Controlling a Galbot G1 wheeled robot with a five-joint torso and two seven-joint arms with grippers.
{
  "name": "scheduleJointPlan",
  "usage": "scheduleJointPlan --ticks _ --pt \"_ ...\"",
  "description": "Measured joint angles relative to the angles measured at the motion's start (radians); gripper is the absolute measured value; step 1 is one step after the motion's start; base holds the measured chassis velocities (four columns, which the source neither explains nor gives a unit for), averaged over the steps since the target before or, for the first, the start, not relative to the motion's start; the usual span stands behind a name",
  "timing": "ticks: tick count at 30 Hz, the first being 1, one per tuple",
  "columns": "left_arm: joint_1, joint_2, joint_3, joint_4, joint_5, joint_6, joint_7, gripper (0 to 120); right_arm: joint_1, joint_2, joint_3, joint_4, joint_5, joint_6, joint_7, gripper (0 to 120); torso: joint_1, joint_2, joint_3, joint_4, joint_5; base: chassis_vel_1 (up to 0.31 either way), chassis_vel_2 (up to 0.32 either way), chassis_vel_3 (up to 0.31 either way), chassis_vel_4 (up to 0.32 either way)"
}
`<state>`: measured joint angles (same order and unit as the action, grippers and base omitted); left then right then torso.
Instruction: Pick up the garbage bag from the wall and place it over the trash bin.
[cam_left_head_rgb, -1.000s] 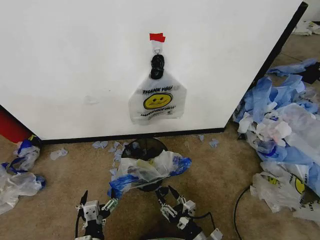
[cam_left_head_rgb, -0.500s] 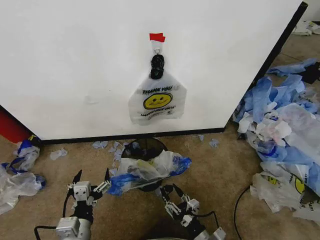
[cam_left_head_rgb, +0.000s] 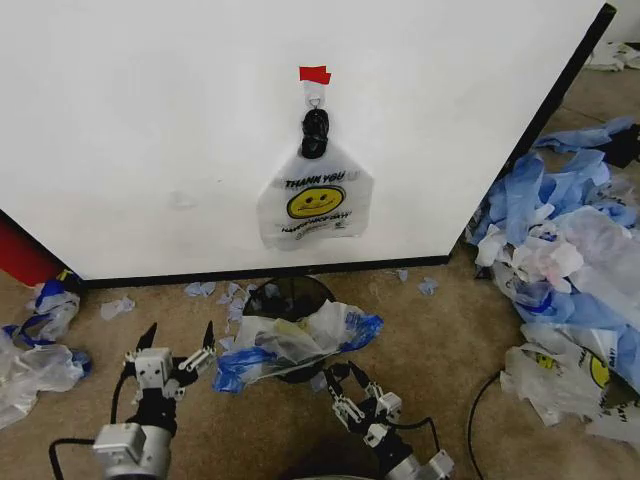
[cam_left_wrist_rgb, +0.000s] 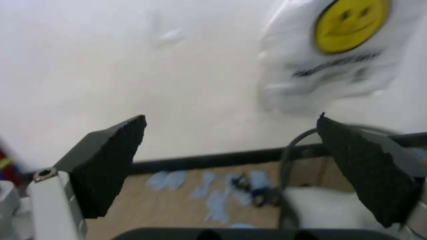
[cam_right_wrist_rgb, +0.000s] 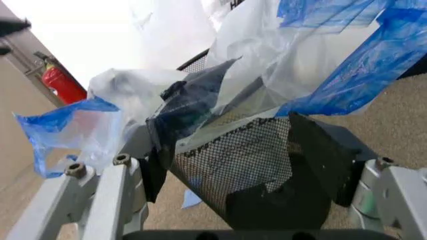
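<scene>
Garbage bag (cam_left_head_rgb: 300, 340) drapes over trash bin (cam_left_head_rgb: 290, 298) rim

The white garbage bag (cam_left_head_rgb: 314, 205) bears a yellow smiley and black lettering; the trash bin (cam_right_wrist_rgb: 257, 165) is black mesh.

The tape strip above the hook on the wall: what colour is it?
Red. The tape strip shows best in the head view, on the white wall.

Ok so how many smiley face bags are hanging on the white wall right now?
1. A single garbage bag hangs on the wall from a hook under red tape, above the trash bin. Other bags lie on the floor, not hung.
</scene>
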<state>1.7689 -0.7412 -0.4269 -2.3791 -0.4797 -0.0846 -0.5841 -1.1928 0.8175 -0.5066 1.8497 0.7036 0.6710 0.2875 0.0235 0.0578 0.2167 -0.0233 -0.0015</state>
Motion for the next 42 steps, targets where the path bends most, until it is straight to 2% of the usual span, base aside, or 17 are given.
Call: scheduleJointPlan --ticks 3,4,7,10,11,15,18,23,26,28,33,35,36,37,39,41,42 --pt "-0.125 0.146 0.037 -0.001 -0.151 0.001 0.042 99 -0.011 0.010 0.018 0.002 -0.002 -0.001 0.005 64 0.000 0.000 0.000 -0.0001 0.0000 0.000 0.000 0.000 0.000" --pt "-0.125 0.146 0.037 -0.001 -0.151 0.001 0.042 99 -0.011 0.010 0.018 0.002 -0.002 -0.001 0.005 64 0.000 0.000 0.000 -0.0001 0.0000 0.000 0.000 0.000 0.000" --pt "-0.313 0.317 0.096 0.045 -0.335 -0.018 0.119 98 -0.023 0.019 0.038 -0.001 -0.005 -0.002 0.010 64 0.000 0.000 0.000 -0.0016 0.0000 0.000 0.000 0.000 0.000" --pt "-0.376 0.439 0.100 0.098 -0.449 -0.073 0.205 98 0.023 0.021 0.005 -0.016 0.006 -0.007 0.012 64 0.000 0.000 0.000 -0.0009 0.0009 0.000 0.000 0.000 0.000" --pt "-0.376 0.439 0.100 0.098 -0.449 -0.073 0.205 98 0.023 0.021 0.005 -0.016 0.006 -0.007 0.012 64 0.000 0.000 0.000 -0.0009 0.0009 0.000 0.000 0.000 0.000" --pt "-0.374 0.572 0.108 0.186 -0.579 -0.144 0.361 96 0.116 0.022 -0.069 -0.037 0.038 -0.018 0.014 63 0.000 0.000 0.000 0.0007 -0.0003 0.000 0.000 0.000 0.000" --pt "-0.365 0.625 0.123 0.236 -0.638 -0.181 0.503 94 0.134 0.037 -0.077 -0.041 0.040 -0.027 0.026 63 0.000 0.000 0.000 -0.0004 -0.0002 0.000 0.000 0.000 0.000" --pt "-0.350 0.672 0.129 0.308 -0.650 -0.218 0.646 90 0.133 0.047 -0.071 -0.051 0.034 -0.031 0.032 63 0.000 0.000 0.000 -0.0003 0.0005 0.000 0.000 0.000 0.000" --pt "-0.348 0.683 0.131 0.362 -0.650 -0.231 0.706 78 0.130 0.048 -0.066 -0.056 0.030 -0.031 0.032 63 0.000 0.000 0.000 -0.0004 0.0001 0.000 0.000 0.000 0.000" --pt "-0.352 0.680 0.131 0.382 -0.653 -0.233 0.716 77 0.128 0.050 -0.064 -0.057 0.028 -0.031 0.032 63 0.000 0.000 0.000 -0.0003 0.0001 0.000 0.000 0.000 0.000" --pt "-0.439 0.599 0.155 0.477 -0.728 -0.237 0.695 75 0.129 0.052 -0.067 -0.058 0.011 -0.036 0.045 63 0.000 0.000 0.000 -0.0003 0.0009 0.000 0.000 0.000 0.000" --pt "-0.544 0.520 0.267 0.537 -0.742 -0.235 0.654 75 0.132 0.040 -0.067 -0.055 0.010 -0.037 0.048 63 0.000 0.000 0.000 0.0006 0.0014 0.000 0.000 0.000 0.000" --pt "-0.615 0.469 0.319 0.570 -0.746 -0.228 0.631 75 0.133 0.032 -0.065 -0.054 0.013 -0.036 0.047 63 0.000 0.000 0.000 0.0011 -0.0020 0.000 0.000 0.000 0.000" --pt "-0.674 0.419 0.333 0.601 -0.748 -0.228 0.611 76 0.135 0.026 -0.060 -0.054 0.014 -0.036 0.045 63 0.000 0.000 0.000 -0.0008 -0.0026 0.000 0.000 0.000 0.000" --pt "-0.732 0.323 0.314 0.644 -0.754 -0.229 0.568 77 0.139 0.026 -0.060 -0.046 0.013 -0.039 0.052 63 0.000 0.000 0.000 -0.0005 0.0029 0.000 0.000 0.000 0.000" --pt "-0.737 0.289 0.305 0.653 -0.747 -0.229 0.553 77 0.139 0.026 -0.060 -0.045 0.012 -0.040 0.054 63 0.000 0.000 0.000 -0.0010 0.0026 0.000 0.000 0.000 0.000" --pt "-0.746 0.223 0.293 0.672 -0.721 -0.229 0.539 79 0.140 0.026 -0.057 -0.044 0.007 -0.041 0.057 63 0.000 0.000 0.000 -0.0007 -0.0005 0.000 0.000 0.000 0.000"
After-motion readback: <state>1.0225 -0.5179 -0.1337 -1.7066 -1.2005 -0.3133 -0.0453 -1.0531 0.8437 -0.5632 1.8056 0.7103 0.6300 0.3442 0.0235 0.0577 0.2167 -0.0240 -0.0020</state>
